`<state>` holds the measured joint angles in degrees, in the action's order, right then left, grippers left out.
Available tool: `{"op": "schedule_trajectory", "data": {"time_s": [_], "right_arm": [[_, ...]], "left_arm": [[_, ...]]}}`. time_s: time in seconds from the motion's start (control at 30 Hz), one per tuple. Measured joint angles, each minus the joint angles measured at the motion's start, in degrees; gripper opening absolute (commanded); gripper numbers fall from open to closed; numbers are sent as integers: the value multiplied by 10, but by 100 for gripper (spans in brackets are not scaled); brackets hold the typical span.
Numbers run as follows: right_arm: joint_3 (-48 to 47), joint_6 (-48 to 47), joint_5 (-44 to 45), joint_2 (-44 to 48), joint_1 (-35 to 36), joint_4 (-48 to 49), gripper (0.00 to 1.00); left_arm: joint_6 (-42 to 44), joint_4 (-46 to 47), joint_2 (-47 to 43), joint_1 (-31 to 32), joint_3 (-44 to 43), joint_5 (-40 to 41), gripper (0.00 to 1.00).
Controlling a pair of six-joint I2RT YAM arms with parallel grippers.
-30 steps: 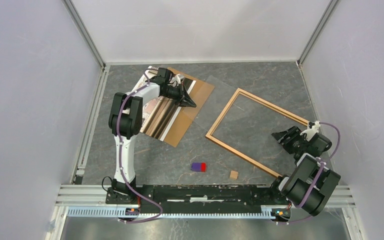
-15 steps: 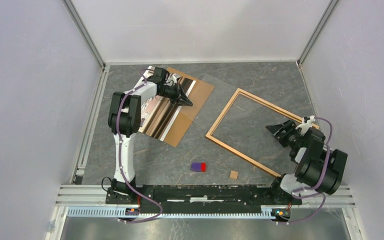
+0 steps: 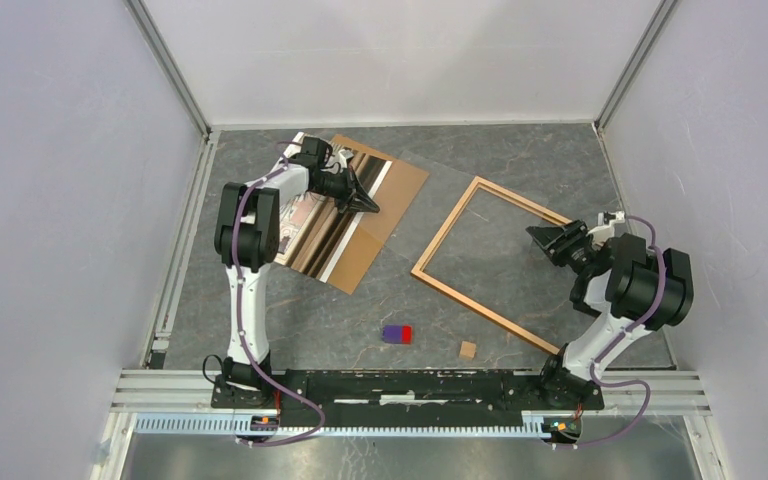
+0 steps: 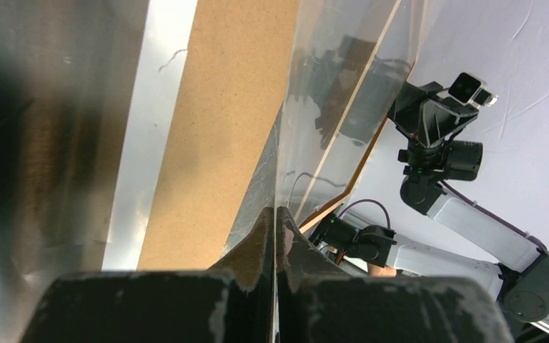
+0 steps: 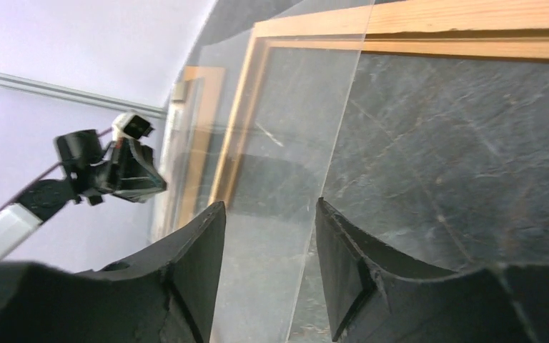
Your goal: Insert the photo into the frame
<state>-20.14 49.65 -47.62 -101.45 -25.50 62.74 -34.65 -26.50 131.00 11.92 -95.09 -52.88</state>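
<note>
The left arm stretches far forward over the left of the counter point(image 3: 560, 160), elbow raised and wrist turned right. Its pincer point(image 3: 368, 204) is low over the brown backing board point(image 3: 405, 180). In the left wrist view its fingers are pressed together at the near edge of a clear sheet point(image 4: 343, 93). Whether the sheet is nipped between them cannot be told.

The photo point(image 3: 305, 230) lies glossy side up on the left part of that board, under the left arm and well apart from the frame point(image 3: 447, 225). Its white edge runs just beside the bare brown board.

The right arm folds back on itself at the right side, with its forearm pointing left. Its pincer point(image 3: 542, 238) hovers over the right end of the frame. In the right wrist view its fingers point(image 5: 200, 243) stand apart and hold nothing, with the sheet's straight edge in the gap below them.

The frame lies flat and at a slant on the counter, with only grey stone inside it. Near the front edge sit a small purple and red block point(image 3: 397, 333) and a little wooden cube point(image 3: 468, 349).
</note>
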Motion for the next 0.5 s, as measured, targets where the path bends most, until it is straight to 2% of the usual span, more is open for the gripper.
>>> {"op": "schedule_trajectory", "data": {"time_s": [0.17, 0.27, 0.3, 0.37, 0.47, 0.5], "right_arm": [[43, 81, -5, -14, 1, 130, 49], [53, 86, -4, -12, 1, 146, 62], [53, 72, -1, -6, 1, 130, 68], [43, 11, 8, 23, 2, 34, 74], [8, -94, 47, 77, 6, -148, 77], [0, -114, 55, 85, 7, -179, 78]], "left_arm": [[0, 0, 0, -4, 0, 1, 2], [0, 0, 0, -5, 0, 1, 2], [0, 0, 0, -5, 0, 1, 2], [0, 0, 0, -5, 0, 0, 2], [0, 0, 0, -2, 0, 0, 2], [0, 0, 0, -2, 0, 1, 2]]}}
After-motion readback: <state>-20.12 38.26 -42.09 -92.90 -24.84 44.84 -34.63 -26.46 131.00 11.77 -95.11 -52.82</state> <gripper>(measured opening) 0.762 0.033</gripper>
